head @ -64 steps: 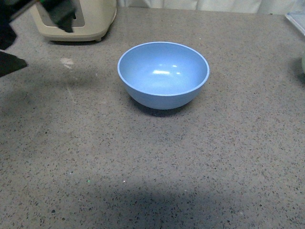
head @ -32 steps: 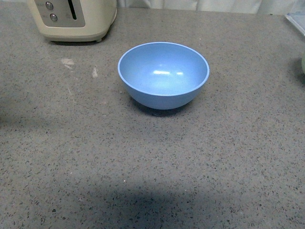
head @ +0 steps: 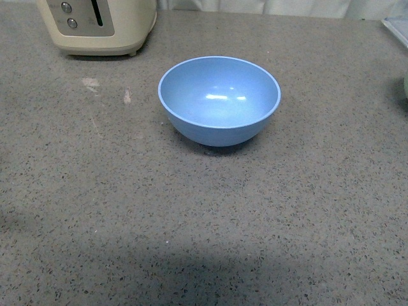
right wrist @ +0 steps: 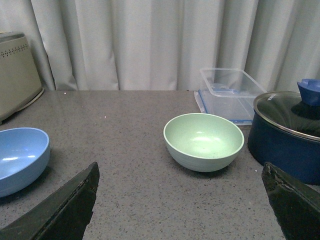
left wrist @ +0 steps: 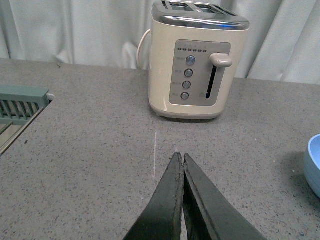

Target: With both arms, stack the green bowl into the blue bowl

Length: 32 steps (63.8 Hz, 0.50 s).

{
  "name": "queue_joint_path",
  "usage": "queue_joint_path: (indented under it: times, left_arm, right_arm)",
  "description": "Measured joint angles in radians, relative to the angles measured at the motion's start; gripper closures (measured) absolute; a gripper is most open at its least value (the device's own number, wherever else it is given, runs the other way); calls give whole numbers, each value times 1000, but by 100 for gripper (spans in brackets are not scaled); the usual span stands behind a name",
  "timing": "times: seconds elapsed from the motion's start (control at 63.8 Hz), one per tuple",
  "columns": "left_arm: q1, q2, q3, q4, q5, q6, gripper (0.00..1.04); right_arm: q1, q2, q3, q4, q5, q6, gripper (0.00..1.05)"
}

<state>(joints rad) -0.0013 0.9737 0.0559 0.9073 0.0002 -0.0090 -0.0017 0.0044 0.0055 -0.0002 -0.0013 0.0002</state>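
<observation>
Since a second ago the left gripper (left wrist: pixel 182 159) has gone from the front view, uncovering the cream toaster (head: pixel 121 25); blue bowl position unchanged. Grey speckled countertop (head: pixel 127 210) carries everything, pale curtain (right wrist: pixel 150 45) behind. Toaster at the back left of the counter, lever and buttons facing the left wrist camera. Dark blue pot (right wrist: pixel 285 150) with glass lid stands close beside the green bowl, not touching; clear plastic container (right wrist: pixel 231 92) behind both. Blue bowl (head: pixel 218 99) upright, empty, mid-counter. Green bowl (right wrist: pixel 203 141) upright, empty, well apart from the blue bowl, on the robot's right, only a sliver showing at the front view's right edge. Left gripper: fingers pressed together, nothing between, above bare counter facing the toaster. Right gripper (right wrist: pixel 180 166): fingers spread wide, empty, green bowl ahead between them, untouched.
</observation>
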Motion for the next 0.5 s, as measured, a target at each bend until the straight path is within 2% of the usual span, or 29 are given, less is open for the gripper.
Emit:
queue_joint_path:
  times: [0.502]
  left_arm:
    - [0, -410, -37, -352, 0, 1, 101]
  right_arm:
    - [0, 0, 0, 0, 0, 0, 9]
